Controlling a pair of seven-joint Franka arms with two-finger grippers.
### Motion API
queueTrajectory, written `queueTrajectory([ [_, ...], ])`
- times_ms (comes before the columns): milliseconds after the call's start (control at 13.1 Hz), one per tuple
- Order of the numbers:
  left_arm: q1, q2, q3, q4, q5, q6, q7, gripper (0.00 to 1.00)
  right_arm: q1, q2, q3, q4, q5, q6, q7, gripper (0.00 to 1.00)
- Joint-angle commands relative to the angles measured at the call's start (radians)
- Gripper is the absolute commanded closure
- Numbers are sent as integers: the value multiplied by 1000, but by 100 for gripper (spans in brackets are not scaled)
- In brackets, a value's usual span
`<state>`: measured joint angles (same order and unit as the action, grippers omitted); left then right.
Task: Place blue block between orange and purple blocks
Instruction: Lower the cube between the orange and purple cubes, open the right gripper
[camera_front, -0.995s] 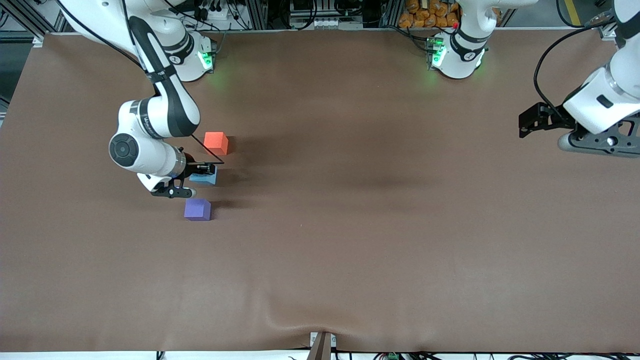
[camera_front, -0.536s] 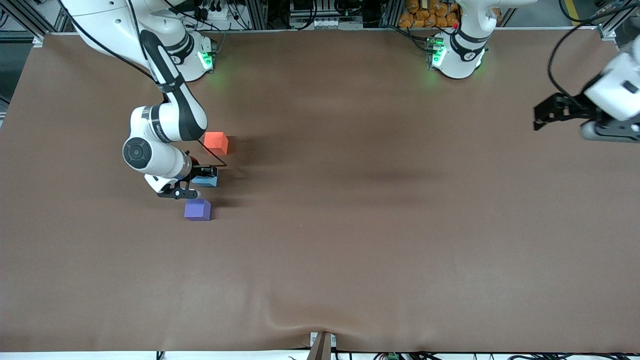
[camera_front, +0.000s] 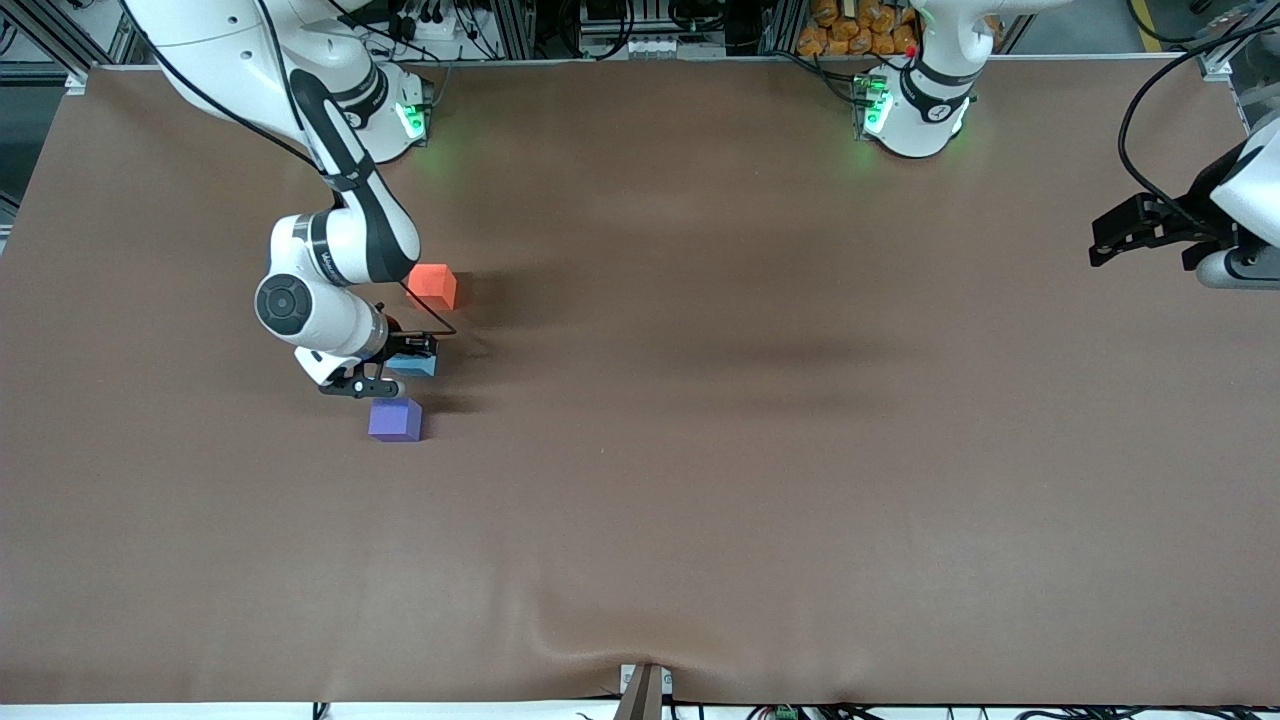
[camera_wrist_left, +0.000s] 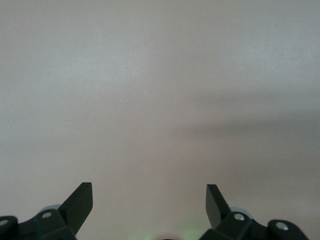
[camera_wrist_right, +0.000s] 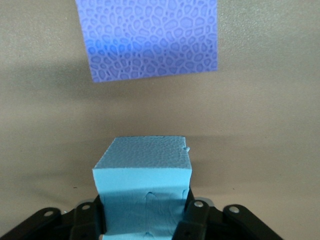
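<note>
So right gripper (camera_front: 405, 352) clamped on blue block (camera_front: 415, 364), low between orange block (camera_front: 433, 285) and purple block (camera_front: 395, 419), lined up for drop. Left gripper (camera_wrist_left: 149, 200) wide open, empty, waiting over tabletop (camera_front: 750, 450).

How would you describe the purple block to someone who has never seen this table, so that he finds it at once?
Look at the brown table, toward the right arm's end, where three small cubes lie in a row. The purple block is the one nearest the front camera, just past the blue block in the right gripper. It alone is violet; the orange block lies farthest.
</note>
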<state>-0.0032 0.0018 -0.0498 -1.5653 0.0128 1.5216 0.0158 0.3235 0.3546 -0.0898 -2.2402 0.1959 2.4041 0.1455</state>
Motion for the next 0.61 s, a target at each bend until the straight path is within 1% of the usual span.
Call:
queueTrajectory([
  [0, 0, -16, -24, -6, 6, 9, 0, 0, 5, -8, 4, -9, -6, 11, 12, 0],
  [77, 0, -17, -30, -6, 6, 9, 0, 0, 0, -25, 4, 25, -4, -49, 11, 0],
  [230, 2, -19, -35, -4, 4, 9, 7, 0, -8, -60, 2, 172, 0, -289, 9, 0],
  [306, 2, -22, -35, -2, 6, 11, 9, 0, -14, -65, 1, 268, 0, -409, 8, 0],
  [383, 2, -20, -35, 7, 16, 15, 9, 0, -24, -65, 1, 389, 0, -534, 8, 0],
  [536, 0, -20, -42, 11, 29, 15, 10, 0, -47, -52, -1, 615, -1, -733, 2, 0],
])
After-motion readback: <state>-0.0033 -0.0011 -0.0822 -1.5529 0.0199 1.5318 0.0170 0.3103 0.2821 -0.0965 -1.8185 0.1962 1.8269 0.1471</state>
